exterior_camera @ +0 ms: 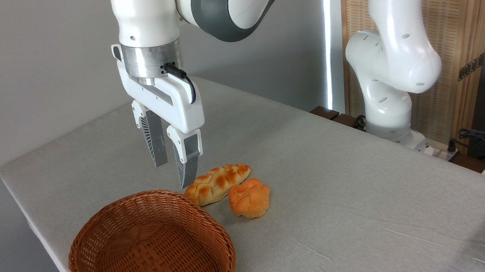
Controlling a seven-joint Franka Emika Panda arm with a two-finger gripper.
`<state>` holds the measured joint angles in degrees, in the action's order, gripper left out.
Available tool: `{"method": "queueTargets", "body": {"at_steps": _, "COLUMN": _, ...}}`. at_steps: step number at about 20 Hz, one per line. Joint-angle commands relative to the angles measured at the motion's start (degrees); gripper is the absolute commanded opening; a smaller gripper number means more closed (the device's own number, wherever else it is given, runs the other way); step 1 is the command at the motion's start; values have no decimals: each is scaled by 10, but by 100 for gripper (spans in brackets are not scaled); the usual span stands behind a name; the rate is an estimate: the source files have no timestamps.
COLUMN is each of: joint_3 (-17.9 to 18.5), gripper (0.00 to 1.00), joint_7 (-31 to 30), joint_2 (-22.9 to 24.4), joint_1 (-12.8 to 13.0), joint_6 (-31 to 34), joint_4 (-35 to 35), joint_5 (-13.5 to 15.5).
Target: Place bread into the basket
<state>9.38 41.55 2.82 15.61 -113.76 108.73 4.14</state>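
Gripper (175, 174) hangs empty at frame centre-left, jaws fully open, tips above tabletop (337, 180). Bun (249, 198) sits lower right of it, touching braided loaf (217, 183) between them. Wicker basket (102, 225), empty, lower left.

The claw (173, 174) hangs parted above the table (337, 180), beside the bread (249, 198) and basket (149, 247).
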Motion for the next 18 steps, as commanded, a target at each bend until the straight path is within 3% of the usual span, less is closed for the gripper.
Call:
{"method": "queueTargets", "body": {"at_steps": 1, "joint_3": 1, "gripper": 100, "joint_7": -3, "joint_2": -4, "joint_1": 1, "joint_6": 14, "joint_4": -11, "joint_5": -2}}
{"method": "queueTargets", "body": {"at_steps": 13, "joint_3": 5, "gripper": 100, "joint_7": 0, "joint_2": 5, "joint_1": -6, "joint_6": 14, "joint_4": -3, "joint_5": -3}}
{"method": "queueTargets", "body": {"at_steps": 18, "joint_3": 19, "gripper": 100, "joint_7": 21, "joint_2": 39, "joint_1": -8, "joint_6": 12, "joint_4": 57, "joint_5": -35}}
